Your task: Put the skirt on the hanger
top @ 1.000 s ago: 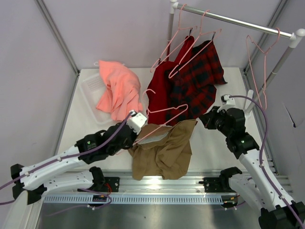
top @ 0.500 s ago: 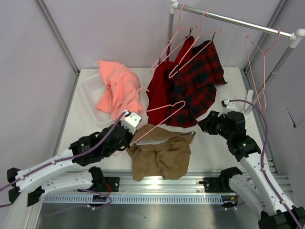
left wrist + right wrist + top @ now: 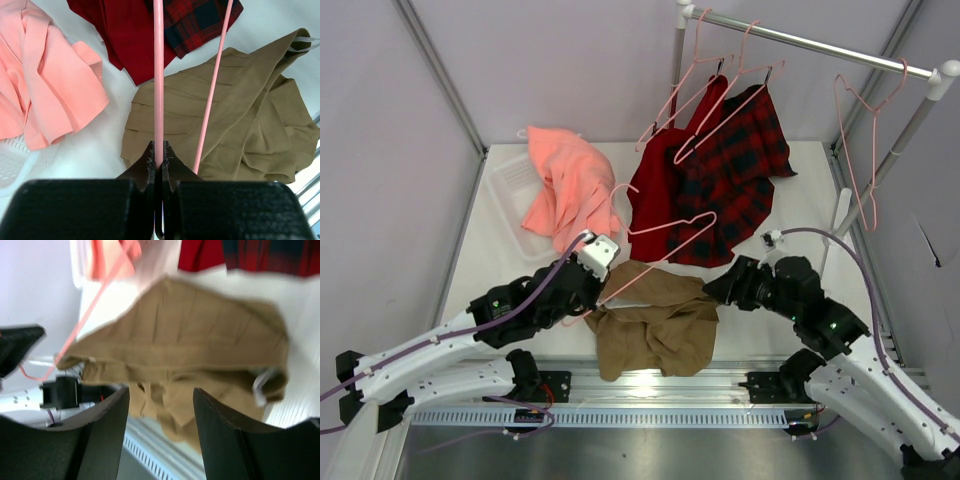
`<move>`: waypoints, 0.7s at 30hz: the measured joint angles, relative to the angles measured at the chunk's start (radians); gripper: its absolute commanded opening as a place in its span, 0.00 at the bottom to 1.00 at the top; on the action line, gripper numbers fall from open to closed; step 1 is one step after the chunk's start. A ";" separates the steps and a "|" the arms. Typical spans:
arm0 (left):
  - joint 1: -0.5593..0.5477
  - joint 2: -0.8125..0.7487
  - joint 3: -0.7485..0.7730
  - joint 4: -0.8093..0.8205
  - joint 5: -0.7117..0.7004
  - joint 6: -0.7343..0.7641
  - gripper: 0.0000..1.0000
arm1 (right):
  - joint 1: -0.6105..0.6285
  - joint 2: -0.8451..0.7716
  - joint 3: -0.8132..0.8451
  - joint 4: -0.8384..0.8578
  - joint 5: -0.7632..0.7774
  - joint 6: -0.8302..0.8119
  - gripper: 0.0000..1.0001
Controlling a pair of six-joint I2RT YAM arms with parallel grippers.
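1. A thin pink wire hanger (image 3: 158, 75) is clamped between the shut fingers of the left hand (image 3: 159, 152), its triangle held above the skirt (image 3: 655, 320).
2. The skirt, soft pleated khaki cloth, is seen crumpled on the white bench (image 3: 490, 270), near the front edge.
3. The right hand (image 3: 161, 435) is held spread open at the skirt's right edge.

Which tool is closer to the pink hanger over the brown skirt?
Left. The left tool grips the hanger; the right tool is open beside the skirt.
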 measured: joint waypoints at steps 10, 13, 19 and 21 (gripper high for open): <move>0.000 -0.009 -0.022 0.013 0.013 0.000 0.00 | 0.313 0.147 -0.038 -0.045 0.357 0.240 0.53; 0.000 -0.025 -0.032 0.013 0.013 -0.001 0.00 | 0.315 0.148 -0.018 -0.129 0.450 0.254 0.50; 0.000 -0.029 -0.039 0.018 0.014 0.000 0.00 | 0.315 0.128 0.064 -0.241 0.560 0.248 0.45; 0.000 -0.027 -0.040 0.019 0.014 0.000 0.00 | 0.315 0.128 0.071 -0.254 0.575 0.240 0.41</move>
